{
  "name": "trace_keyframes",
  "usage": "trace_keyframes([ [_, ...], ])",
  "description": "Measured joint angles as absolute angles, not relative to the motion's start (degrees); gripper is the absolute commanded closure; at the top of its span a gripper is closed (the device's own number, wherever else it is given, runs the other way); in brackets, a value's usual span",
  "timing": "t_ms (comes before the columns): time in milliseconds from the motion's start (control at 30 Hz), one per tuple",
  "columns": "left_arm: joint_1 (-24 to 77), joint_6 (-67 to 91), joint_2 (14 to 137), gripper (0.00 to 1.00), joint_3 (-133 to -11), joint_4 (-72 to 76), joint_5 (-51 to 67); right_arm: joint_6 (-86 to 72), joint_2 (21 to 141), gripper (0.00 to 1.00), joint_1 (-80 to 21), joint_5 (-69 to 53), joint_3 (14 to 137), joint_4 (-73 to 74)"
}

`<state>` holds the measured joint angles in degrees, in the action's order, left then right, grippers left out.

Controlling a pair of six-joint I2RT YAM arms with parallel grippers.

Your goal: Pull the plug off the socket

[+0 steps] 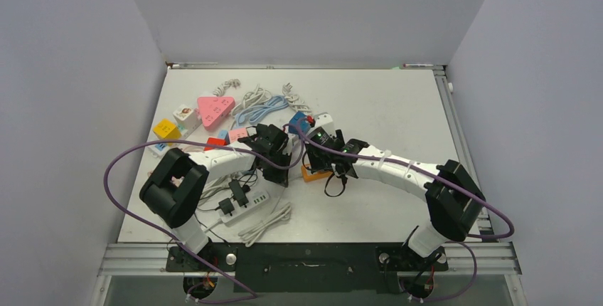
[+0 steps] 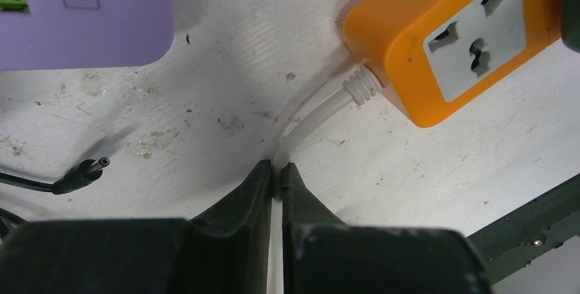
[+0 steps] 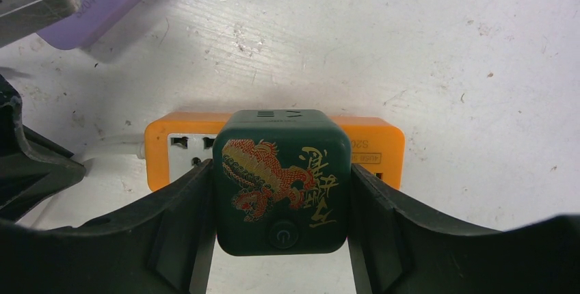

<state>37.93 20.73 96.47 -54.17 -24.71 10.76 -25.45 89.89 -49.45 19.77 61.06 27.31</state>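
Orange socket (image 3: pixel 373 145), dragon-printed green plug (image 3: pixel 279 178)

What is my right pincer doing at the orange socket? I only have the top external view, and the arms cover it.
Observer: On the right wrist view, the right pincer has a finger against each side of the dark green cube plug, seated in the orange socket strip.
Operator: And the left one?
Observer: The left pincer is closed on the strip's white cable.
Operator: Any free outlet?
Observer: Yes, one empty outlet shows near the cable end, on the left wrist view.
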Motion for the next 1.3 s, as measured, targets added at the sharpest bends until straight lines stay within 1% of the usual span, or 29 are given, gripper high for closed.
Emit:
trace_keyframes([
  [167,37.9,20.8,96.5,1.00,-54.2,-24.7,10.7,-25.4,89.8,0.95,-48.8,18.5,61.0,27.1],
  [500,38.0,20.7,96.6,1.00,-54.7,-23.6,11.2,-25.4,87.4,0.95,-40.4,5.9,58.2,24.8],
  [767,38.0,20.7,96.6,1.00,-54.7,-23.8,11.1,-25.3,87.4,0.95,-39.4,3.7,57.5,24.2],
  [800,38.0,20.6,96.6,0.95,-54.7,-23.8,11.2,-25.3,87.4,0.95,-39.4,3.7,57.5,24.1],
  [833,38.0,20.5,96.6,0.84,-54.7,-23.8,11.3,-25.2,87.4,0.95,-39.5,3.8,57.5,24.1],
  [900,38.0,20.1,96.5,0.60,-54.7,-23.8,12.1,-24.6,87.0,0.95,-39.5,3.9,57.1,23.7],
  [967,37.8,19.3,95.7,0.39,-54.5,-24.4,12.7,-24.0,85.8,0.95,-39.4,4.2,56.1,23.5],
  [1033,37.3,18.7,93.5,0.27,-53.6,-24.4,13.6,-23.0,83.5,0.95,-39.4,4.3,54.5,23.2],
  [1067,36.9,18.5,91.9,0.23,-53.1,-24.3,14.2,-22.7,82.6,0.95,-39.4,4.2,53.9,22.9],
  [1133,35.7,18.2,87.5,0.19,-52.1,-23.5,16.2,-21.8,80.8,0.95,-39.4,3.9,52.6,21.4],
  [1300,31.1,19.3,79.3,0.19,-50.4,-17.2,25.1,-19.7,77.2,0.95,-39.5,1.5,49.1,15.8],
])
